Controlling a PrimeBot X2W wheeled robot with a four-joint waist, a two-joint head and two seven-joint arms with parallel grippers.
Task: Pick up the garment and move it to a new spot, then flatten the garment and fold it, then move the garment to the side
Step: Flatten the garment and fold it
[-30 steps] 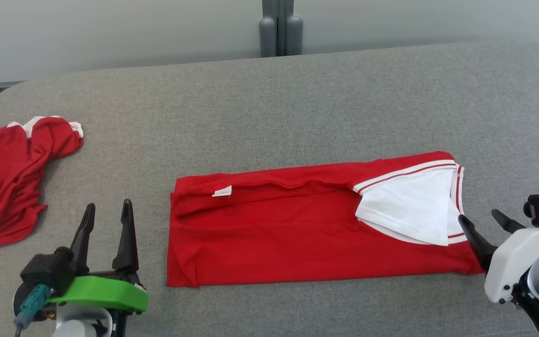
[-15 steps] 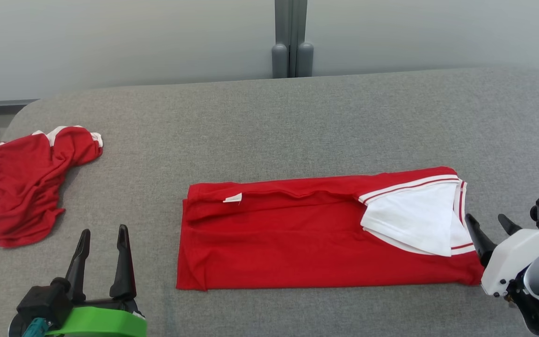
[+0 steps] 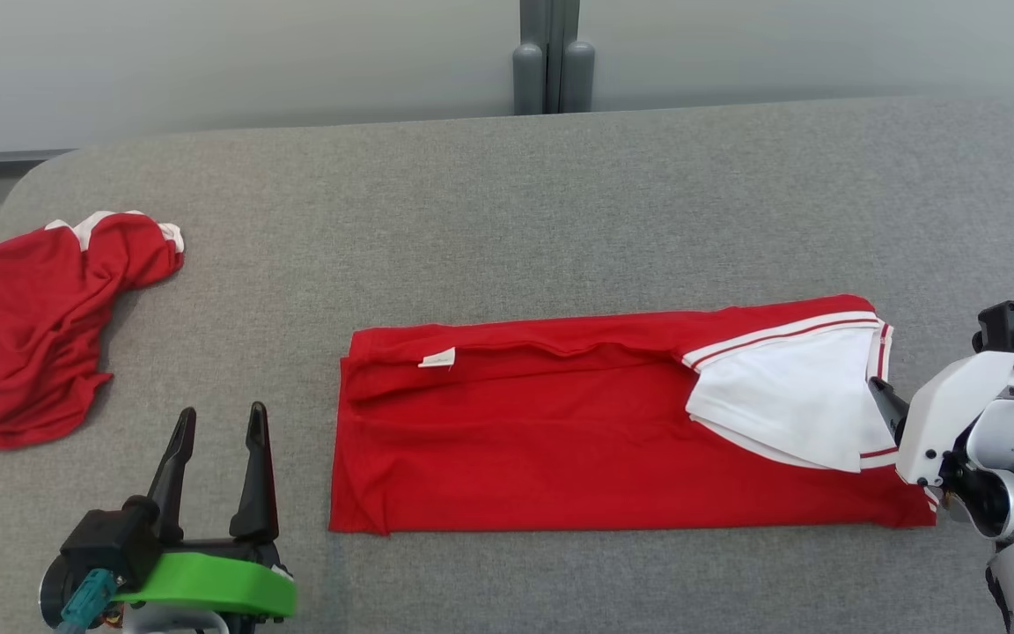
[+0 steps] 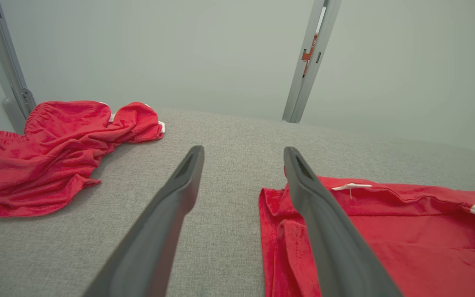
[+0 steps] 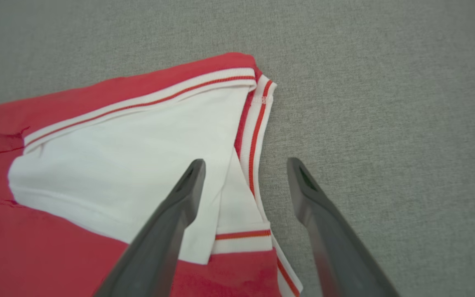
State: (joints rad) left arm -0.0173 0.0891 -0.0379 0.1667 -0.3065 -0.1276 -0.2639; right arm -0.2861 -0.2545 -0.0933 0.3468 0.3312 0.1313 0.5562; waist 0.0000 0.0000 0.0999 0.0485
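Note:
The garment (image 3: pixel 542 431) is a red shirt folded into a long strip, lying flat on the grey padded table (image 3: pixel 560 220) with its white, red-striped sleeve (image 3: pixel 789 396) at the right end. My right gripper (image 3: pixel 884 396) hovers open over that end. In the right wrist view one finger is over the white sleeve (image 5: pixel 118 156) and the other over bare table, so the right gripper (image 5: pixel 245 163) straddles the striped hem. My left gripper (image 3: pixel 221 410) stands open just left of the garment's left edge (image 4: pixel 270 206), holding nothing; the left wrist view shows the left gripper (image 4: pixel 242 149) beside that edge.
A second red garment (image 3: pixel 32 326) lies crumpled at the table's far left edge, also seen as a red heap (image 4: pixel 56 144) in the left wrist view. A grey post (image 3: pixel 547 53) stands behind the table against a pale wall. The table's rounded left corner is near the crumpled garment.
The head camera has shifted. My right gripper has moved in over the garment's right end and now partly hides behind its own white wrist. The left gripper stays beside the left edge.

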